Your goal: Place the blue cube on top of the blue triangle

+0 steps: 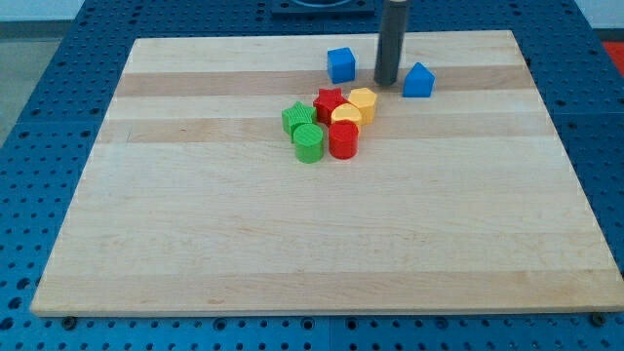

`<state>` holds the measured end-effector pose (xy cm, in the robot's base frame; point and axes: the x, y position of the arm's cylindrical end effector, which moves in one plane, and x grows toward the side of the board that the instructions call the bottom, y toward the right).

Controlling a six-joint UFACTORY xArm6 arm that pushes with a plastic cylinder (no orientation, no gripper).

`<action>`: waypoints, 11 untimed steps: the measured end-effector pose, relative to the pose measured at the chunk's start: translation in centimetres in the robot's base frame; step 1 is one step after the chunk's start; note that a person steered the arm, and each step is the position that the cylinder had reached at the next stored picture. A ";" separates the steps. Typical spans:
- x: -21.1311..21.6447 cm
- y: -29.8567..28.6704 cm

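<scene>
The blue cube (340, 64) sits near the view's top, slightly right of centre on the wooden board (195, 244). The blue triangle (418, 80) lies to the cube's right, slightly lower in the view. My tip (387, 82) stands between the two, closer to the triangle's left side, touching neither as far as I can tell. The dark rod rises straight up out of the view's top.
A cluster sits just below my tip: a red star (330, 100), a yellow hexagon (363, 99), a yellow heart-like block (346, 116), a red cylinder (343, 140), a green star-like block (297, 119) and a green cylinder (309, 142). The board's top edge lies close behind the blue blocks.
</scene>
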<state>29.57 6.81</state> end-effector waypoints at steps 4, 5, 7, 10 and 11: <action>-2.1 -8.7; -3.0 -4.6; -3.9 1.4; -6.9 0.2; -6.9 4.6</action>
